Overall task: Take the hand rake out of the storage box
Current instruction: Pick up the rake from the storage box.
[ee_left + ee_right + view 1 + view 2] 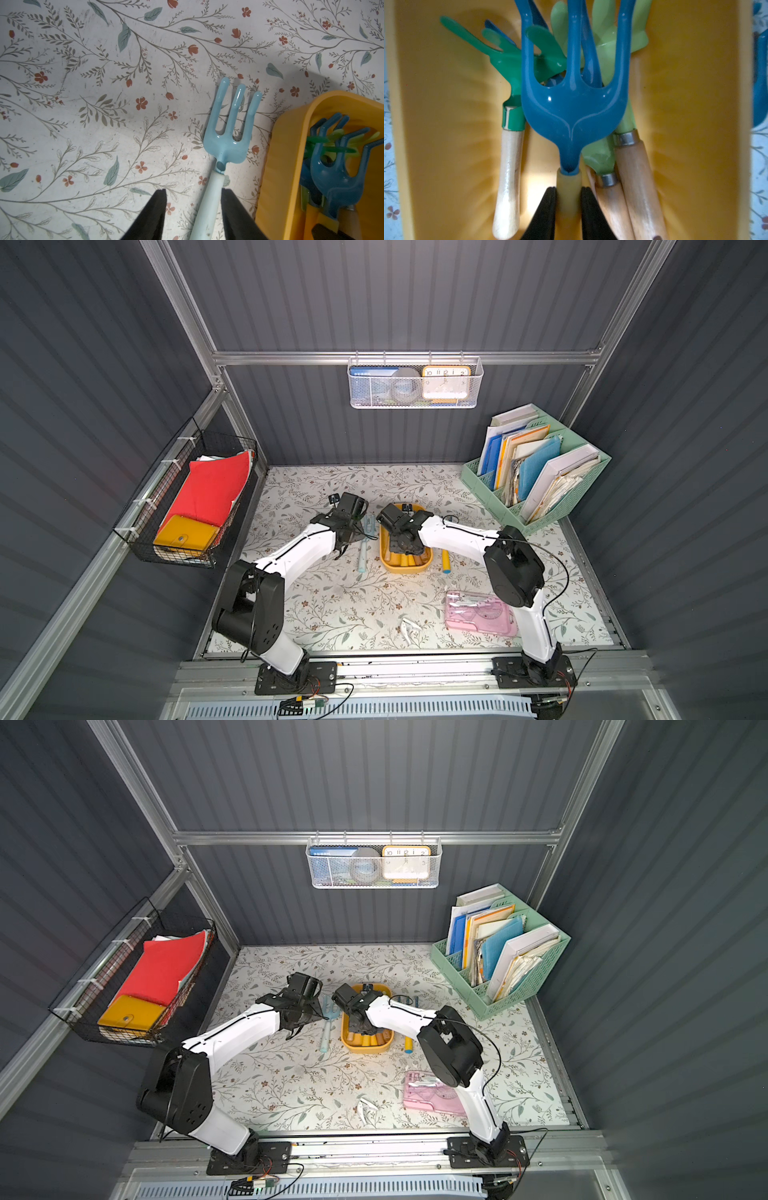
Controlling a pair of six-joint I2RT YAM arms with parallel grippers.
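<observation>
The yellow storage box point(405, 570) point(365, 1049) sits mid-table. Inside it lie several hand rakes; the top one is a dark blue three-pronged hand rake point(571, 112) with a pale yellow handle. My right gripper point(568, 199) is down in the box point(446, 124), shut on that handle just behind the head. Green point(510, 60) and pale green point(612, 41) rakes with wooden handles lie beneath it. My left gripper point(193, 199) stands open left of the box point(286, 155). Its fingers hover above a light blue rake point(230, 128) lying on the table.
A yellow-handled tool point(445, 562) lies on the table right of the box. A pink transparent case point(478, 612) and a small white object point(409, 626) lie nearer the front. A mint file organizer point(536, 472) fills the back right corner. A black wire basket point(187, 506) hangs on the left wall.
</observation>
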